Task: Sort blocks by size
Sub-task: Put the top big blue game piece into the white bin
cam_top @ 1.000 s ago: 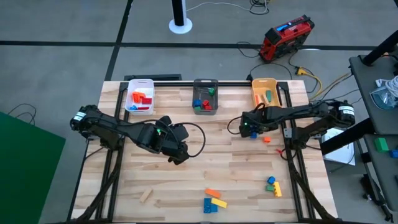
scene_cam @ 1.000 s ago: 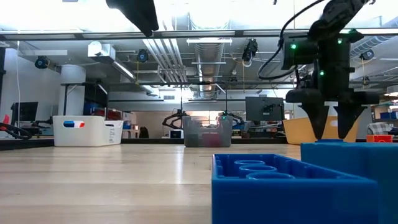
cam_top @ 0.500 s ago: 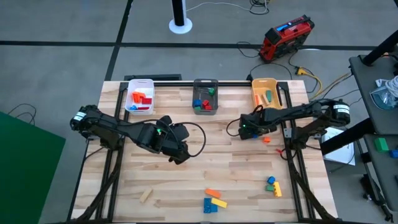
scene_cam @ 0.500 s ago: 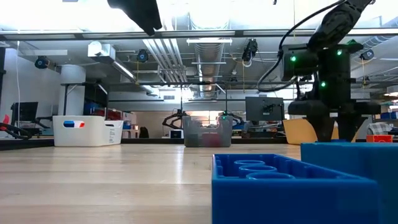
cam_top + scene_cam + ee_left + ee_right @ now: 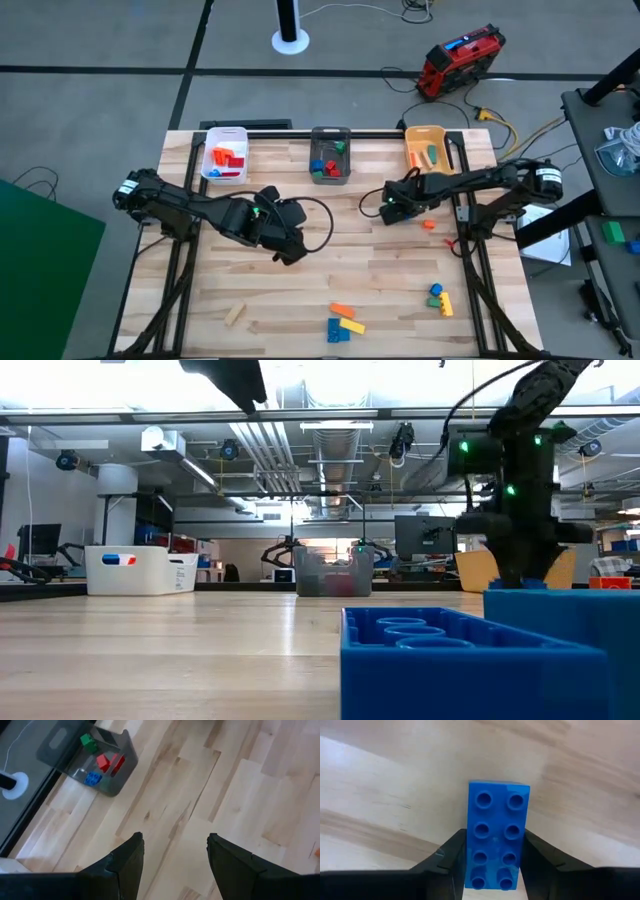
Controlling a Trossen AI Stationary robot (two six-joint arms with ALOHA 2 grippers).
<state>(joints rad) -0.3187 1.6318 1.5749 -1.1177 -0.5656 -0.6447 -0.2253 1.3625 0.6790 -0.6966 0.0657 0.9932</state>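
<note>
Right wrist view: right gripper (image 5: pixel 492 862) fingers flank blue eight-stud block (image 5: pixel 496 834) on the table near the orange bin (image 5: pixel 425 146), closed on it. Step: pick. Next, probably lift, carry to matching bin. Left gripper (image 5: pixel 173 851) wide open, mid-table.

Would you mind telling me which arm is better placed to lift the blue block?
The right: the right gripper already straddles the blue block, while the left gripper hangs open mid-table.

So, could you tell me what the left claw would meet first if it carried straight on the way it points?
Probably only bare table: the open left claw faces wood, with the grey bin off to one side.
</note>
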